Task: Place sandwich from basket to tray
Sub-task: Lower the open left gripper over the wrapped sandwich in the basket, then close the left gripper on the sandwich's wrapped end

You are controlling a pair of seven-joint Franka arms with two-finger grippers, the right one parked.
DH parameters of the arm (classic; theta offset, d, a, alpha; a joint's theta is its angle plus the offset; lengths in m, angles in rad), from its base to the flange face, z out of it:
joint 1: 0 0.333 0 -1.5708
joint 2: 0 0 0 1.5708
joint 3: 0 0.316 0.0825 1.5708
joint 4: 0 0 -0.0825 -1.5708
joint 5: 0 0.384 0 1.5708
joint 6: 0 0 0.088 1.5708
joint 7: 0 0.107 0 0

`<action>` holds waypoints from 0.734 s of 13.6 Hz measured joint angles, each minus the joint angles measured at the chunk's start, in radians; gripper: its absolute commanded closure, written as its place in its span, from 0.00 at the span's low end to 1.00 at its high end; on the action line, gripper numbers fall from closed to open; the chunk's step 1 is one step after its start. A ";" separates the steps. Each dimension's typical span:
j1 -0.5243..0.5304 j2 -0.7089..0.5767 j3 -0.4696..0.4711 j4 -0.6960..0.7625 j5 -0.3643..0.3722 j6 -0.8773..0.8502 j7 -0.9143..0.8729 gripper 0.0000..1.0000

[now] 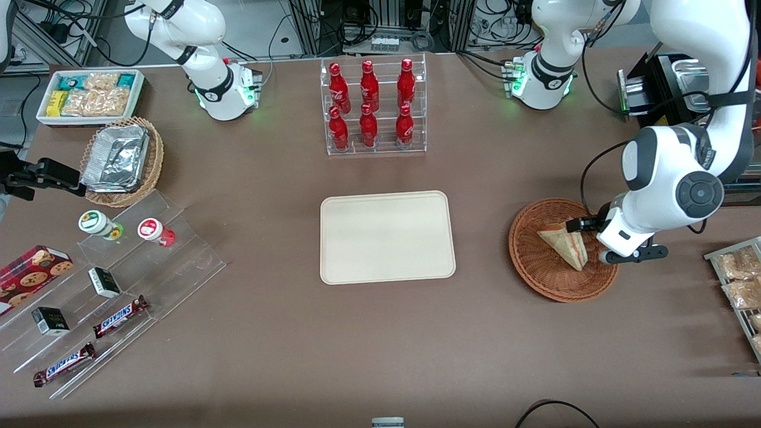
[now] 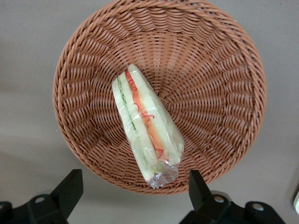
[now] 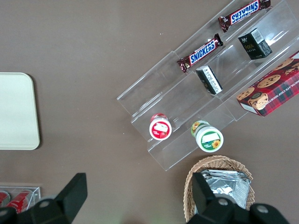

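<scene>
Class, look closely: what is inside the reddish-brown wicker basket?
Only the wrapped sandwich lies in the basket, with the open gripper hovering above. Whatever is beneath the sandwich is covered.

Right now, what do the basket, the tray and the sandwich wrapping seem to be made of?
Basket: woven wicker, reddish-brown, matte.
Tray: probably plastic, smooth cream, rounded rim.
Sandwich: pale bread in thin clear film, glossy and crinkled at one end.
Gripper: open above the basket, dark fingers, material unclear.
</scene>
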 measured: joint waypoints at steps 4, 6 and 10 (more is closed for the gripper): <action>-0.012 0.001 -0.004 -0.021 0.000 0.031 -0.266 0.00; -0.026 0.001 -0.006 -0.040 0.000 0.076 -0.398 0.00; -0.033 0.002 -0.008 -0.082 0.000 0.154 -0.498 0.00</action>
